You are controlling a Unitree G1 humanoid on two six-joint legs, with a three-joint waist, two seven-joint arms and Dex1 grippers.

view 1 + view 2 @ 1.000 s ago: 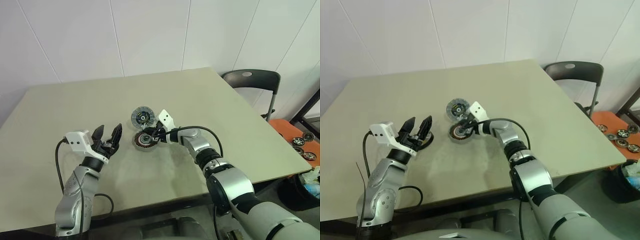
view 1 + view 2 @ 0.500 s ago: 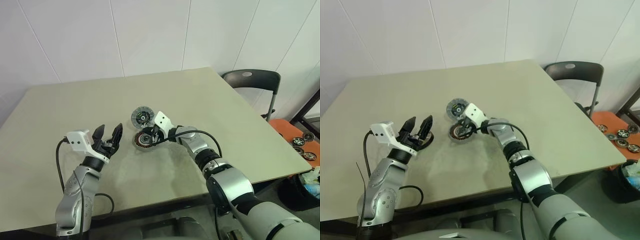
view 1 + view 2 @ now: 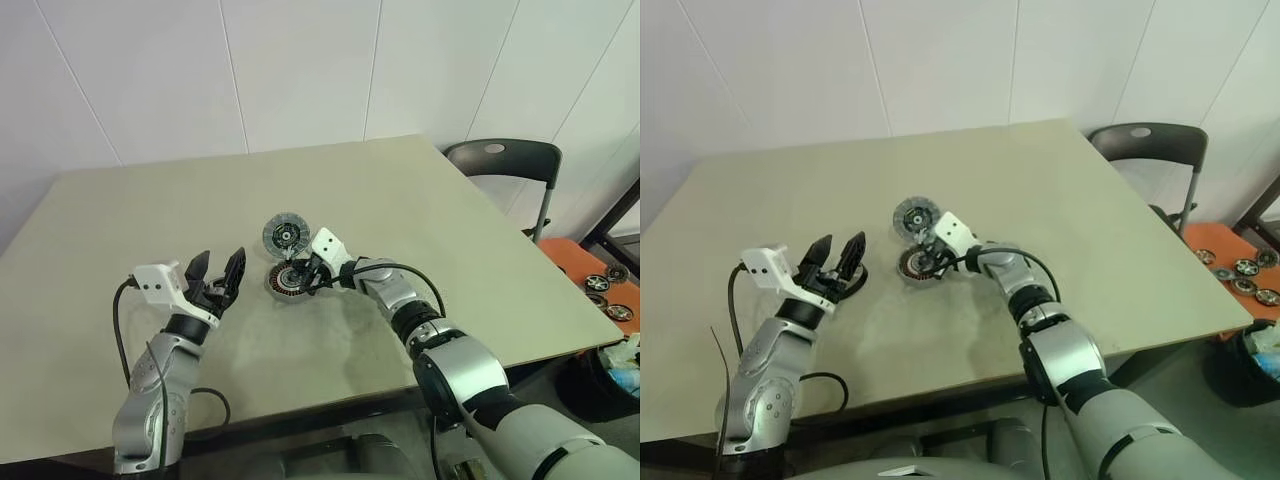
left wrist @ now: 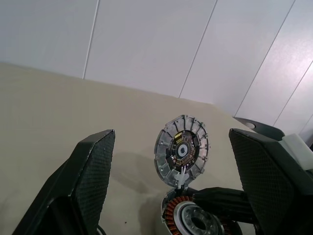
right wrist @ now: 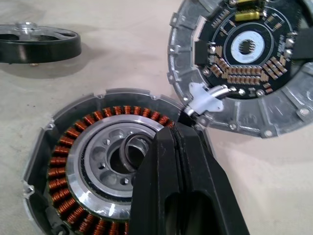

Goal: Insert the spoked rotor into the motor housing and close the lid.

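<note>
Three motor parts lie on the table (image 3: 420,200). The housing (image 3: 285,281) sits near the table's middle, its copper windings ringing a silvery hub. The lid (image 3: 284,234) stands tilted on its edge just beyond it at 12 o'clock, its circuit side toward me, and in the right wrist view a small white connector (image 5: 205,99) bridges the two rims. The rotor (image 5: 34,43) lies on the table at about 9 o'clock from the housing, well apart from it, partly behind the left gripper in the head views.

The right gripper (image 5: 172,147) has its black fingers pressed together, gripping nothing, with the tips over the housing's rim on the side nearest the lid; whether they touch the metal I cannot tell. The left gripper (image 3: 218,273) hovers above the table with its fingers spread wide and released, empty, aimed toward the lid.

A dark chair (image 3: 505,160) stands past the table's far right corner.
</note>
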